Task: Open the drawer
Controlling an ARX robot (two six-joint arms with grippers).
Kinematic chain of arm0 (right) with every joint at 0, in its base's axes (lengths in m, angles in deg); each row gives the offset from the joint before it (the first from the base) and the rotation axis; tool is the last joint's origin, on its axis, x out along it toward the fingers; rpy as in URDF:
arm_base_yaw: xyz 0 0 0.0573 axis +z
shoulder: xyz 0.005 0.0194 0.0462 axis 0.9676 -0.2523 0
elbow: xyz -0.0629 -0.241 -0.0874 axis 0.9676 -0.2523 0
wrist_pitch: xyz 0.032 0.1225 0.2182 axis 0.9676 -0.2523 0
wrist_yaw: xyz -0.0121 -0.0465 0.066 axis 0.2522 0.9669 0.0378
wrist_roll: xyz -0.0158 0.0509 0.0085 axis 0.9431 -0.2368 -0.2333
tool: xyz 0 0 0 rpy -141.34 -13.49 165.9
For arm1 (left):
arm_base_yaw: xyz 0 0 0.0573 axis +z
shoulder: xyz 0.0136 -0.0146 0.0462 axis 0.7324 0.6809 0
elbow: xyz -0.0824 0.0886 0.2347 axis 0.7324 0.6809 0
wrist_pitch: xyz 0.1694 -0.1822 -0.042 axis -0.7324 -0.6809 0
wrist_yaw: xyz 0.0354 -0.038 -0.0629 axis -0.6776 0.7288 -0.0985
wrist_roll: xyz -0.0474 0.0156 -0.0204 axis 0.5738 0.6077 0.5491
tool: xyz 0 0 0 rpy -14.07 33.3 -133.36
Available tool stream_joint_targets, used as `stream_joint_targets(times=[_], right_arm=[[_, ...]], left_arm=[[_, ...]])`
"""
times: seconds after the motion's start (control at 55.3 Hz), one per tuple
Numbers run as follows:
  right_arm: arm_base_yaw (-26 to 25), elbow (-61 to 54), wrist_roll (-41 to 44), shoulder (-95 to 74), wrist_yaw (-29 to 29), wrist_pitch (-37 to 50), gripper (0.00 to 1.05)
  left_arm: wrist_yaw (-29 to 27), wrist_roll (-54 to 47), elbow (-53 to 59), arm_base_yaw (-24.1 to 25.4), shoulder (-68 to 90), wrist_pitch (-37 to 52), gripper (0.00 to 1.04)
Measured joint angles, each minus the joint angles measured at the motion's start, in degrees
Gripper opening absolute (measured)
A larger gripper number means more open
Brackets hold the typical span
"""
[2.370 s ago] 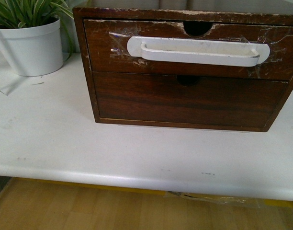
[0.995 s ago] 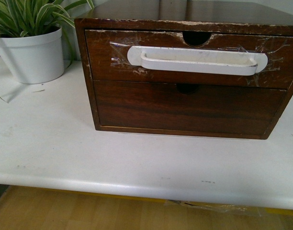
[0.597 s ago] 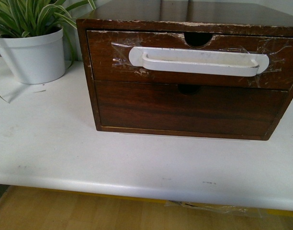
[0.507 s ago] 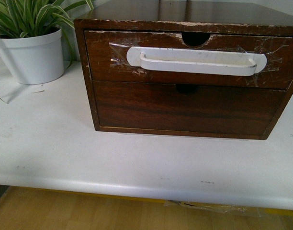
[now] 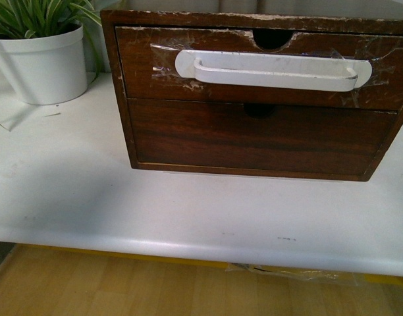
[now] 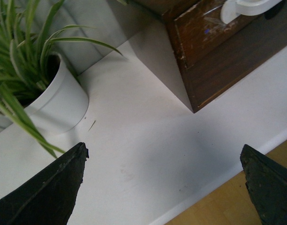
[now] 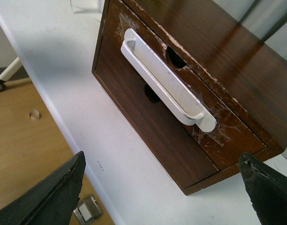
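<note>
The drawer (image 5: 142, 66) is the upper dark brown front of a small wooden chest, shut, with a long white bar handle (image 5: 274, 70) taped on and a half-round notch (image 5: 272, 38) in its chipped top edge. It also shows in the right wrist view (image 7: 214, 126), with its handle (image 7: 162, 79). A corner of it shows in the left wrist view (image 6: 200, 33). My left gripper (image 6: 164, 187) is open and empty over the table's front edge, left of the chest. My right gripper (image 7: 162, 187) is open and empty in front of the chest. Neither gripper shows in the front view.
A plain lower drawer front (image 5: 254, 138) without a handle sits under the task drawer. A white pot with a green plant (image 5: 43, 62) stands on the white table (image 5: 188, 210) left of the chest. The table's front edge runs close below; wooden floor (image 5: 122, 289) lies beyond.
The front view has shifted: the chest and pot now sit slightly higher in the picture than half a second ago. The drawer stays shut.
</note>
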Motion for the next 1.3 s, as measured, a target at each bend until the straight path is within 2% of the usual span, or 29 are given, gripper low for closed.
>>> stream_joint_targets(times=[0.217,0.452,0.868,1.14,1.303], right_arm=[[0.7,8.0,12.1,-8.8,-0.1,-7.6,0.96],[3.3,11.9,18.7,-14.8,1.4,-10.4,0.96],[8.5,15.6,24.7,-22.8,5.0,-11.6,0.96],[6.8,18.1,25.9,-26.5,5.0,-11.7,0.96],[5.4,18.5,26.7,-26.8,4.8,-12.4,0.96]], left_arm=[[2.3,-10.4,-11.9,-5.1,11.4,-9.2,0.99],[2.7,-15.4,-21.5,-8.7,20.8,-15.0,0.99],[4.2,-16.6,-32.8,-15.0,31.6,-19.5,0.99],[4.9,-16.9,-35.9,-23.3,33.7,-22.4,0.99],[4.1,-17.4,-37.0,-25.9,35.7,-22.1,0.99]])
